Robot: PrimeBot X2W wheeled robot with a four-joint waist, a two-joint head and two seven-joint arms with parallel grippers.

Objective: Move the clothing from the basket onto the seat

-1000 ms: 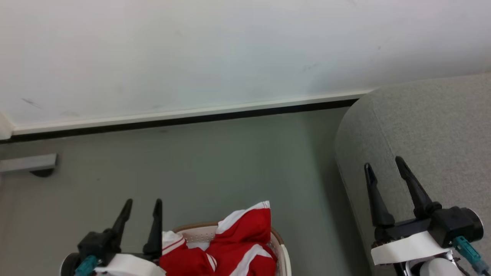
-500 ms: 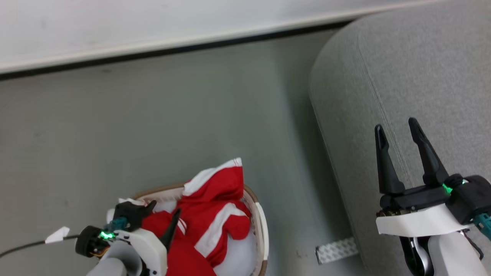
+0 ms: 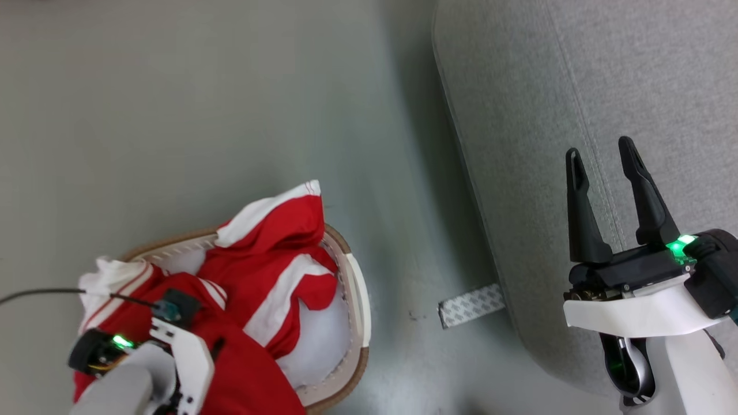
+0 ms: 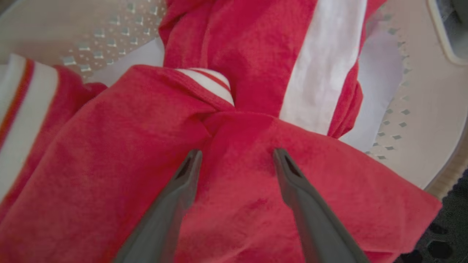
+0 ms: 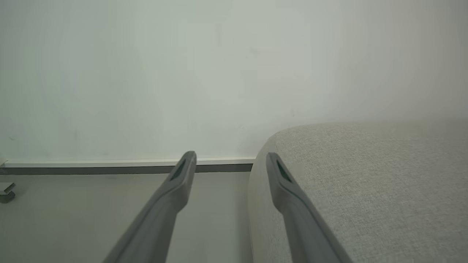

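1. Across the right of the head view, the seat is stretching over the grey floor. No red garment is lying on it, so the moving is not yet begun.
2. Well to its left the basket is sitting on the floor, with a band of floor between the two. Each garment is going to need a carry across that gap, I judge.
3. Inside the basket the clothing is lying in a heap. One red-and-white fold is spilling over the far rim and another over the left rim, and a plain white cloth is showing underneath.
4. Over the seat's edge the right pincer is hovering, fingers spread and holding nothing. It is probably parked there so the other arm is getting free room.
5. Down in the heap the left pincer is pointing at a red fold, fingers parted and straddling a raised ridge of fabric. Whether the tips are touching it is hard to tell. It seems to be lining up a pinch, not yet gripping.
6. Beside the seat's base a small patterned strip is lying on the floor.
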